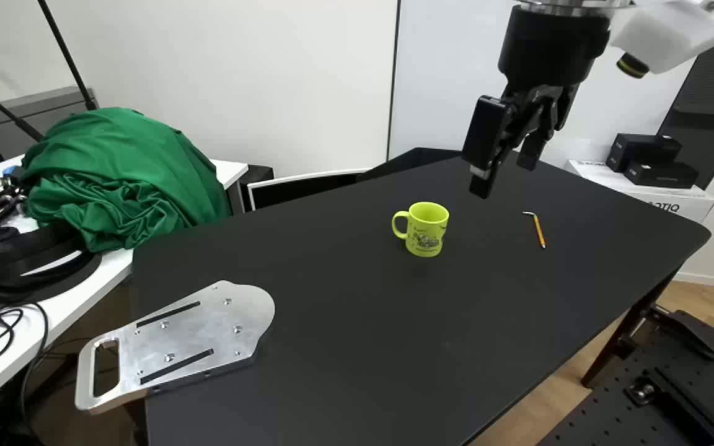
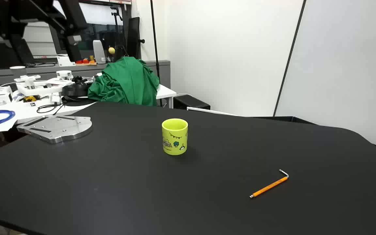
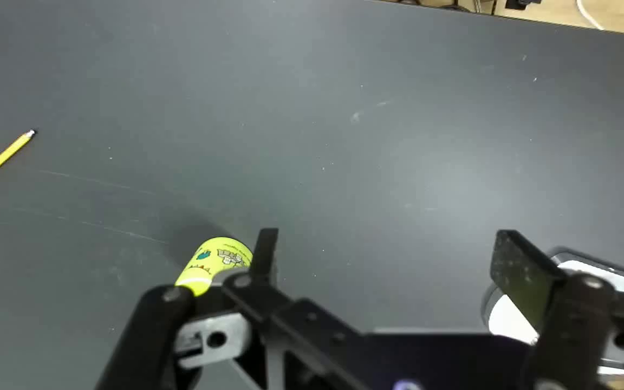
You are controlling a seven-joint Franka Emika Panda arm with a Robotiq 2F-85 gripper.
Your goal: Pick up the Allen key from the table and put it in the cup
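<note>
I count 1 black table [image 1: 344,347], 1 yellow-green mug [image 1: 425,232] with 1 side handle [image 1: 394,224], 1 orange-sleeved Allen key [image 2: 269,187]. 1 Robotiq gripper [image 3: 387,241], 2 fingers [image 1: 486,133] to it. 1 metal plate [image 1: 202,331], 2 long slots [image 1: 176,366] through it. 1 white desk [image 1: 74,305], 1 green cloth bundle [image 1: 115,167]. 1 white carton [image 1: 691,207], 2 black boxes [image 1: 661,175]. Small stuff [image 2: 44,87] on desk too jumbled for me to number.

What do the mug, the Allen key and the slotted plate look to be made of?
Mug: probably glazed ceramic; smooth, evenly coloured, with printed drawings. Plastic can't be excluded.
Allen key: likely steel, going by its shiny silvery ends; the orange covering could be plastic or paint.
Slotted plate: likely machined aluminium; pale satin-grey metal sheen, clean-cut slots and holes.
</note>
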